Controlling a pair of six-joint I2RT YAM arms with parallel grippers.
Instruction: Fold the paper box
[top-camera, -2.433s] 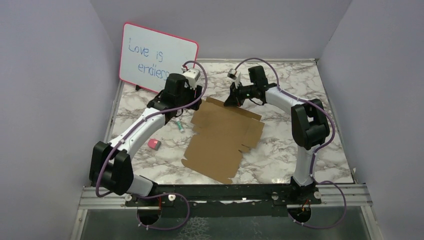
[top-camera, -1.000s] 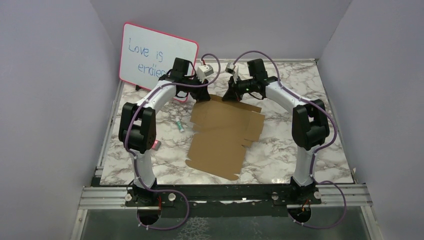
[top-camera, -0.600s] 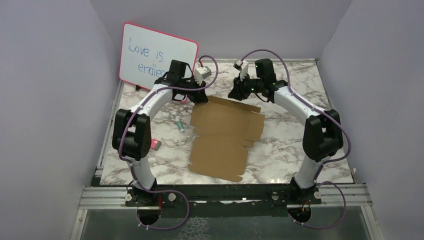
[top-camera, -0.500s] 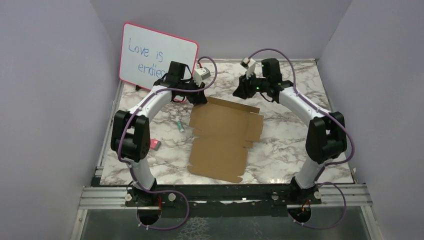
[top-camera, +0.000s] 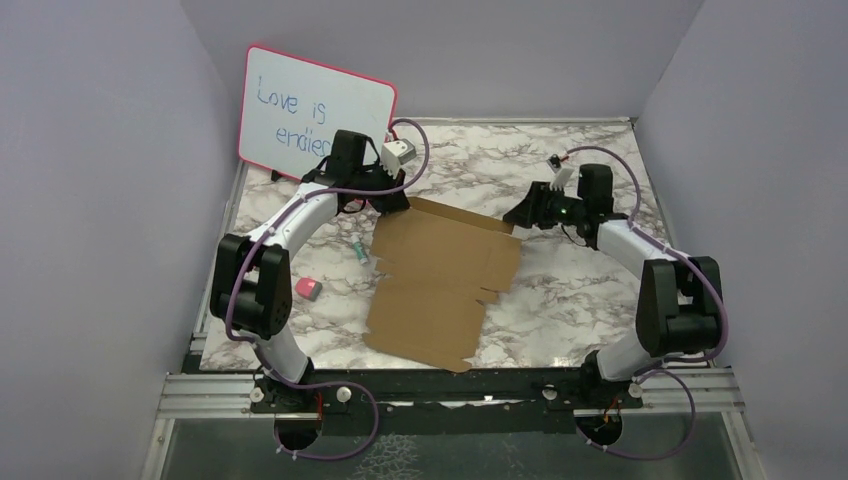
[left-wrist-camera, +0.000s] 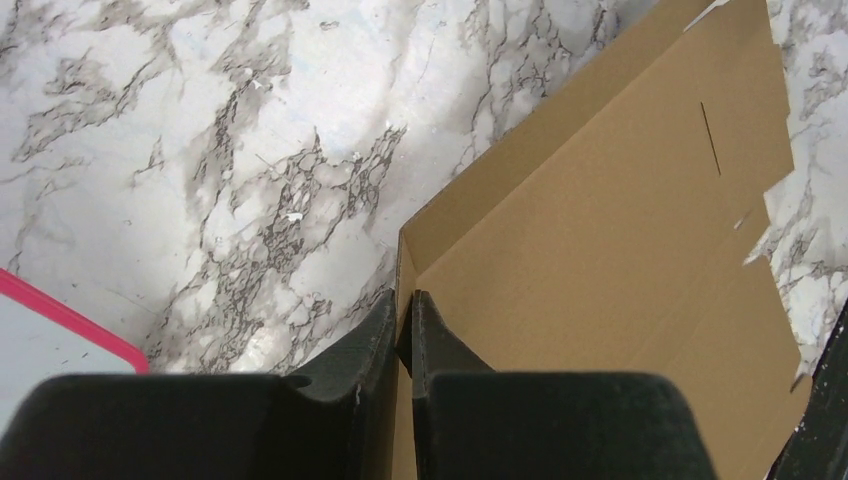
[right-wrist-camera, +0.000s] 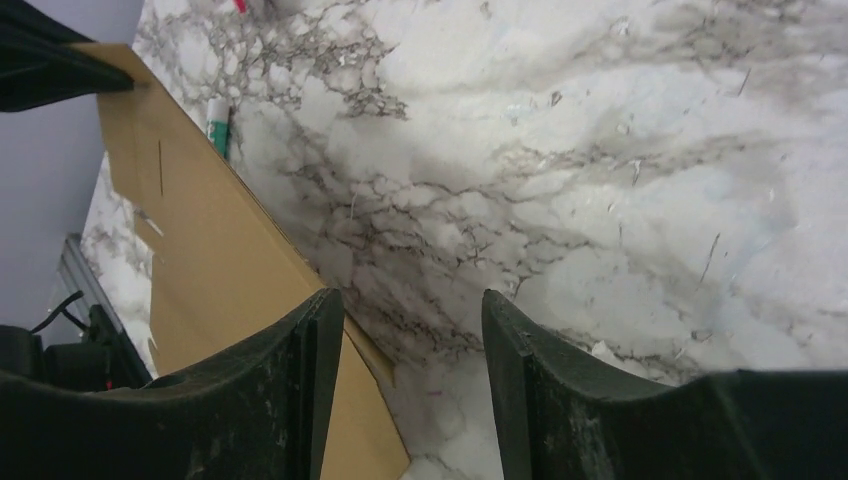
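- Top external view: the paper box (top-camera: 440, 280) was found lying as a flat die-cut brown sheet in the middle of the marble table (top-camera: 580, 290), between the 2 arms. Its far strip was creased up a little.
- Left gripper (left-wrist-camera: 405, 298) was seen pinched tight on the far-left corner of that sheet, with the raised flap edge caught between its fingers. 1 second before, it had been poised at that corner and not fully closed.
- Right gripper (top-camera: 520, 214) had been drawn off to the right from the far edge, where it was clamped 1 second earlier. Its fingers were now parted, with a corner of the sheet and bare marble between them in the right wrist view. The sheet's edge lay just beside the finger on the left of that picture, and contact could not be told.
- The sheet had been shifted slightly toward the near-left in that time.
- It was judged that the hold had been passed from right to left. The far flap was started but no wall was standing, so nearly all the folding was left to do.
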